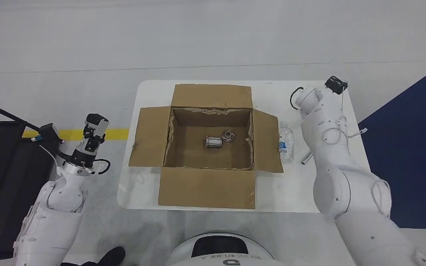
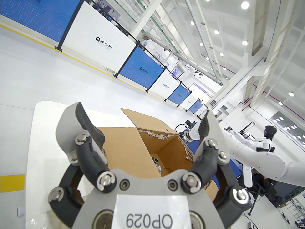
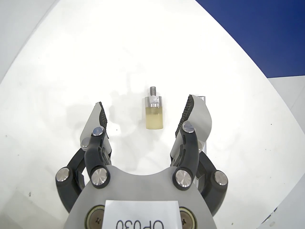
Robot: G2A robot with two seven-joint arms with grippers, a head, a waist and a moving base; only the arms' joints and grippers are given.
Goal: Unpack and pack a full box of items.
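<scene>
Our right gripper (image 3: 145,100) hangs wide open, empty, above the threaded bumper (image 3: 154,115) lying on the table (image 3: 71,60). We'd descend straight, closing across its pale, probably rubber body. Left gripper (image 2: 143,108) gapes empty, facing the open box (image 1: 206,188).

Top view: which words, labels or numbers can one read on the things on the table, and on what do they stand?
Clear bottle, label: print is there, but too small to read.
Cardboard box: no print to see.
Metal parts in the box: too small to tell any marking.
</scene>
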